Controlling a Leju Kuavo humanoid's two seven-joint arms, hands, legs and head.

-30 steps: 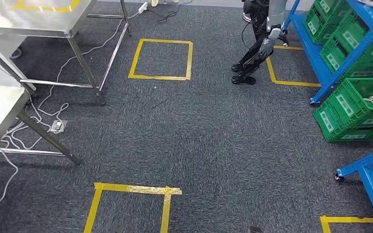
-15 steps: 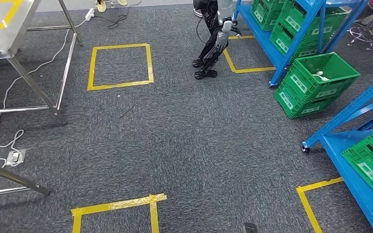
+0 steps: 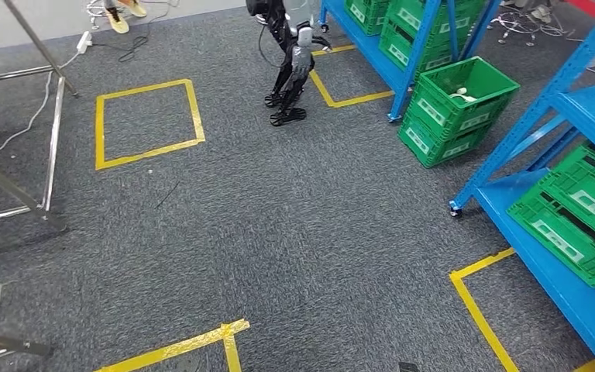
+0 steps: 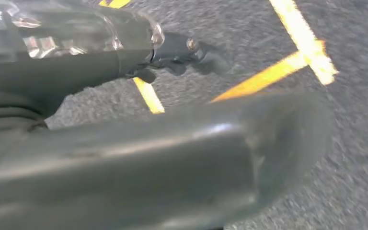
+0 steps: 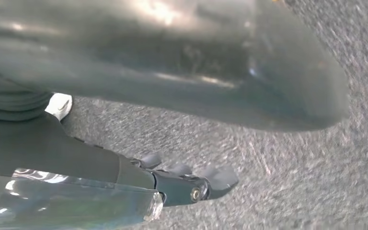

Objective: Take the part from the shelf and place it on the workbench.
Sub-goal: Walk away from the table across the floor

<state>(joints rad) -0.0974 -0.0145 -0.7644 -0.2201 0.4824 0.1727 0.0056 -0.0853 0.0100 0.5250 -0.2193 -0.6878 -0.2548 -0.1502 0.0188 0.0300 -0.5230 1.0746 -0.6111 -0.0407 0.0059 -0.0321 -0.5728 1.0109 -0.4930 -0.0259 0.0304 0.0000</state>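
Carpet [image 3: 310,225] stretches dark grey under the robot, marked with yellow tape squares [image 3: 146,122] that look like standing spots. Blue shelving [image 3: 558,232] runs along the right side, nearest of the big things, with green crates [image 3: 569,209] on its low deck. One open crate [image 3: 457,105] sits on another on the floor beyond it with a pale part [image 3: 462,92] inside, possibly the one wanted. Metal table legs [image 3: 46,147] stand far left, well apart from the shelves. Another robot [image 3: 288,66] stands by the far shelf, no obstacle to the near one. Left hand [image 4: 172,52] and right hand [image 5: 182,184] hang over the carpet, fingers apart, holding nothing, so fetching is not yet begun.
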